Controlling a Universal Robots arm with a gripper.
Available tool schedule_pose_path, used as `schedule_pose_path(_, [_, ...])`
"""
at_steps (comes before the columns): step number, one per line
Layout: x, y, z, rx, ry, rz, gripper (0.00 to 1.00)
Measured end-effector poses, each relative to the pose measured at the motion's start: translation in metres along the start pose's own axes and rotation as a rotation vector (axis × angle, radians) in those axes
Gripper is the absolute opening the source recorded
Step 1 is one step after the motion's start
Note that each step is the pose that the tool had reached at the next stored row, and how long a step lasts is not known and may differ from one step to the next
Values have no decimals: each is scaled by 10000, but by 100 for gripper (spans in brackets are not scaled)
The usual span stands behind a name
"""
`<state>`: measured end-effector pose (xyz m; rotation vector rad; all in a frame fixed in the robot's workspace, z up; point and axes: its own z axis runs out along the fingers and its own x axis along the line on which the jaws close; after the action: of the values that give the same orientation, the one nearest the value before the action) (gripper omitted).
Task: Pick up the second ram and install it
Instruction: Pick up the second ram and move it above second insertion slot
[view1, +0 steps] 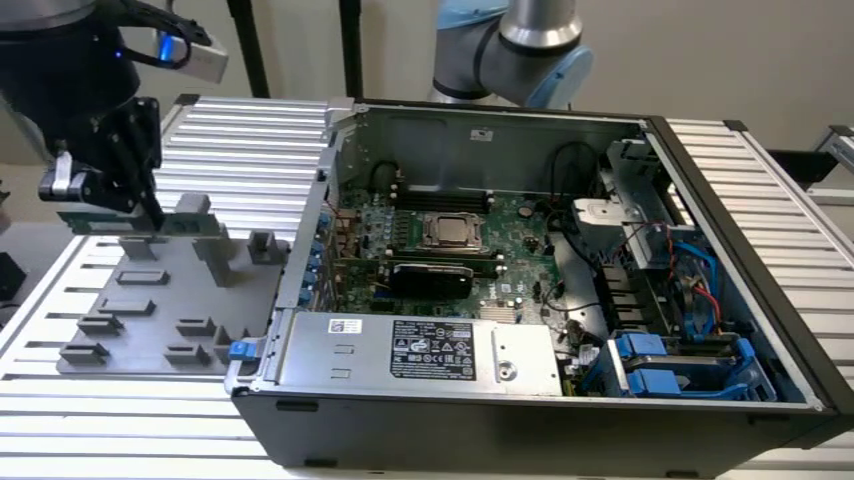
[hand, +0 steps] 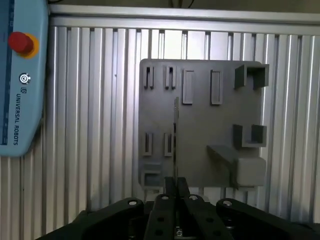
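Green and narrow, the second ram (view1: 96, 222) is sitting clamped between the closed fingers (view1: 140, 190), which are gripping it near its middle. The stick is lying level, long edge horizontal, over the near part of the grey fixture plate (view1: 147, 330) at the exterior view's left. It is not touching the plate.

From the wrist view, the fingers (hand: 170, 189) are pinching the second ram (hand: 175, 135) edge-on, so it is showing as a thin line crossing the fixture plate (hand: 200, 125) between the slot rows.

The plate is resting on the slatted aluminium desk (view1: 134, 420). Beside it, the open computer case (view1: 534, 420) is exposing its motherboard (view1: 514, 225).
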<state>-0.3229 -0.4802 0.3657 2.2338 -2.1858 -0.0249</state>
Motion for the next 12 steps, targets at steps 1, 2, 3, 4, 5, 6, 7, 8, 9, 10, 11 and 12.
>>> schedule_pose_path(1, [2, -44, -46, -2, -8, 0, 0])
schedule_pose_path(2, [3, -92, -97, -3, -15, -1, 0])
schedule_pose_path(3, [4, -136, -142, -2, -24, -2, 0])
schedule_pose_path(4, [5, -179, -186, -5, -29, -2, 0])
schedule_pose_path(5, [6, -224, -230, -7, -36, -1, 0])
schedule_pose_path(6, [7, -267, -268, -8, -42, -1, 0])
schedule_pose_path(7, [8, -311, -306, -11, -47, -1, 0])
schedule_pose_path(8, [9, -359, -344, -16, -52, -2, 0])
schedule_pose_path(9, [10, -404, -369, -18, -57, -2, 0])
schedule_pose_path(10, [11, -448, -386, -21, -60, -2, 0])
schedule_pose_path(11, [12, -493, -396, -23, -63, -2, 0])
schedule_pose_path(12, [13, -539, -404, -23, -69, -2, 0])
